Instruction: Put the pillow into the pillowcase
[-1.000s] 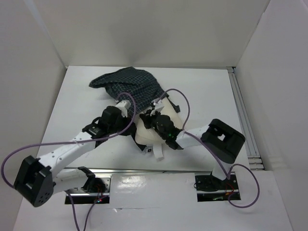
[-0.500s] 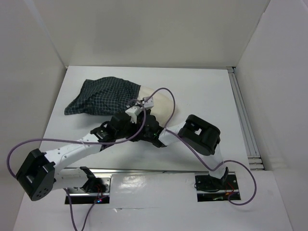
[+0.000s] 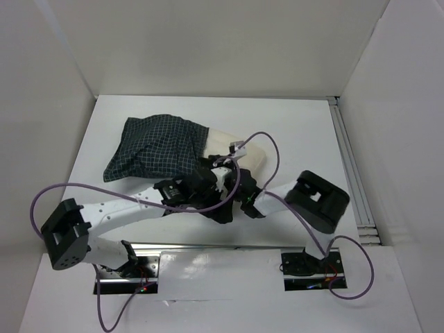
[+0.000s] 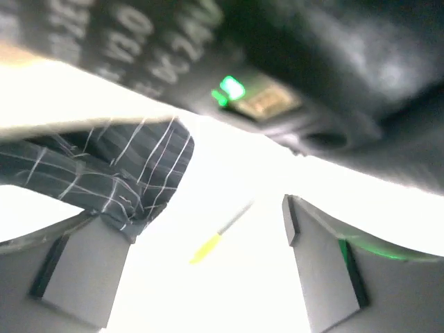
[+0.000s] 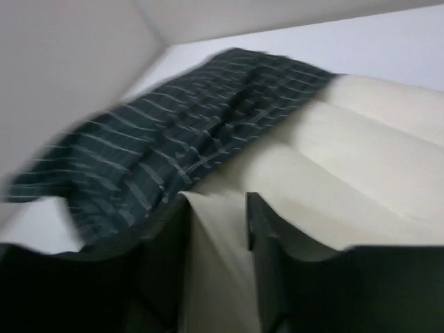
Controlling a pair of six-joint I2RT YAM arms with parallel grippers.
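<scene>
Cream pillow [image 3: 223,141] lies mostly outside the checked pillowcase [image 3: 156,147] at the desk's [image 3: 298,132] 10 o'clock, its bare body reaching toward 3 o'clock, where the right tool [image 5: 216,208] stands narrow astride a cream fold, grip impossible to tell, while the left tool [image 4: 201,222] gapes wide beside a checked flap.

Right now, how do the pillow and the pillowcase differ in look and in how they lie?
The pillow is plain cream; the pillowcase is dark with a fine white grid. The pillowcase shows nearly whole, while much of the pillow lies bare beside it, partly hidden by the arms. Both are soft cloth lying on the table.
</scene>
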